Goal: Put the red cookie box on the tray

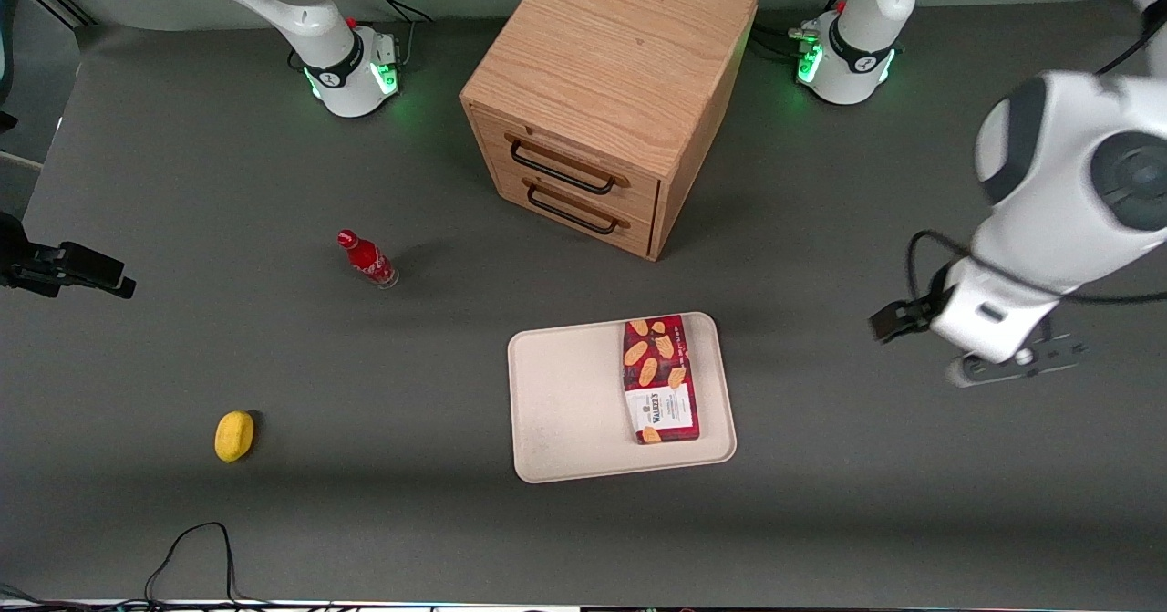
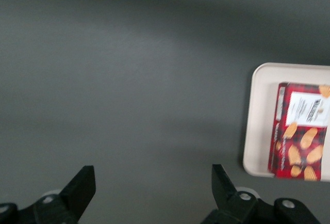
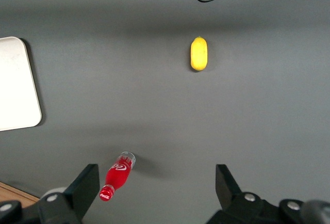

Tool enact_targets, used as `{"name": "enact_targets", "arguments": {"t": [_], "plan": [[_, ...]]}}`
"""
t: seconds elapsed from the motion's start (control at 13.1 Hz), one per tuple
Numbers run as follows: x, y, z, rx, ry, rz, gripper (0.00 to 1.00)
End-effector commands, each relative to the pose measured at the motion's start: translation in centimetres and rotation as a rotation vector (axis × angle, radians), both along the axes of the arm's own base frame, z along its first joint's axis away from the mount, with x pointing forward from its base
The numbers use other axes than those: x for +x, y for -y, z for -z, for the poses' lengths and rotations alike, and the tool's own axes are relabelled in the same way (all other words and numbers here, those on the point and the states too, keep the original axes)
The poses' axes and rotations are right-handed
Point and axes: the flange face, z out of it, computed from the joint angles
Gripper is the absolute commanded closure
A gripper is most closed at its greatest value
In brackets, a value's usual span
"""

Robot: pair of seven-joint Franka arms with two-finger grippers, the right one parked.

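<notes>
The red cookie box (image 1: pixel 660 379) lies flat on the cream tray (image 1: pixel 565 402), along the tray's edge toward the working arm, with its white label end nearest the front camera. My left gripper (image 1: pixel 1017 363) hangs over bare table beside the tray, toward the working arm's end. The left wrist view shows the gripper (image 2: pixel 152 170) open with only grey table between its fingers, and the box (image 2: pixel 299 131) on the tray (image 2: pixel 260 121) off to one side. A corner of the tray (image 3: pixel 15 84) appears in the right wrist view.
A wooden drawer cabinet (image 1: pixel 606 101) stands farther from the front camera than the tray. A small red bottle (image 1: pixel 366 259) and a yellow lemon-like object (image 1: pixel 234 435) lie toward the parked arm's end. A black cable (image 1: pixel 191 548) loops near the table's front edge.
</notes>
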Motion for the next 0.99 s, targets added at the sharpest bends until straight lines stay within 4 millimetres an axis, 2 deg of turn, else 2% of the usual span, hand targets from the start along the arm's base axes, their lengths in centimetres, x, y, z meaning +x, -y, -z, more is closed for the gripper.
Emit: {"name": "enact_targets", "arguments": {"t": [0.0, 0.23, 0.38, 0.53, 0.69, 0.91], "plan": [[-5.8, -5.4, -2.8, -0.059, -0.001, -0.006, 0.0], [-11.0, -10.8, -5.2, -0.062, 0.013, 0.078, 0.0], [-14.1, -12.9, -7.1, -0.065, 0.006, 0.086, 0.0], [-16.7, -14.1, -9.1, -0.065, 0.002, 0.125, 0.0], [-18.0, -14.8, -9.9, -0.071, -0.016, 0.151, 0.0], [-18.2, -15.2, -9.9, -0.071, -0.021, 0.144, 0.0]]}}
